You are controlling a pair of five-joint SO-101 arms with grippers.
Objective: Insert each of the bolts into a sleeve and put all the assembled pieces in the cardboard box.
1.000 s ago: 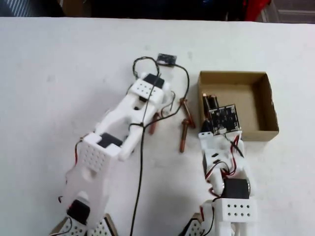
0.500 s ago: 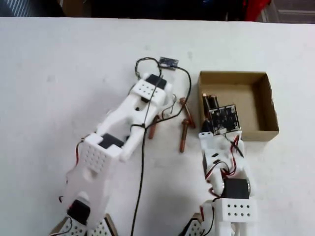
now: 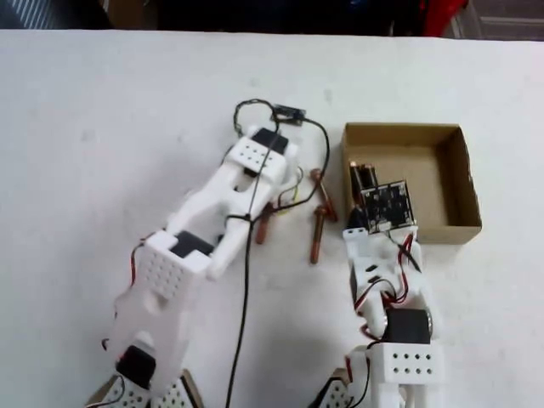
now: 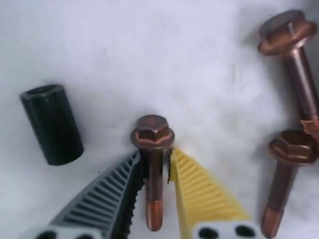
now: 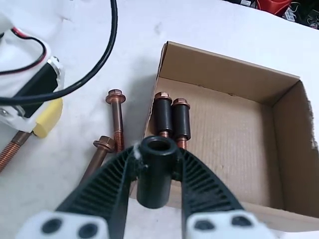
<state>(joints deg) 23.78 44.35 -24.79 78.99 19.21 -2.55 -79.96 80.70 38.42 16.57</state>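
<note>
- Left end effector (image 4: 155, 159) is closed on the held bolt (image 4: 152, 133). The grey and yellow fingers clamp its shank just behind the hex head.
- The held bolt's long axis runs along the fingers. Its head sticks out past the tips and its threaded end points back toward the wrist.
- In the high view this bolt sits just left of centre, its axis nearly up-down in the frame with a slight slant.
- Loose sleeve (image 4: 51, 124) is black and sits on the surface (image 3: 127, 102). It is on the grey-finger side, near the held bolt's head but apart from it, with its axis roughly parallel.
- Two loose bolts (image 4: 294, 55) (image 4: 285, 174) lie on the yellow-finger side. One's threaded tip meets the other's head.
- In the high view they are at centre frame, between the left arm and the cardboard box (image 3: 404, 127), heads toward the top.
- Right end effector (image 5: 157, 158) grips the held sleeve (image 5: 156, 179), whose open bore faces the wrist camera.
- In the high view the right end effector is at the box's lower-left corner.
- Two assembled pieces (image 5: 163, 117) (image 5: 181, 119) lie in the box, side by side by the wall nearest the loose bolts. Their heads point away from the right end effector.
</note>
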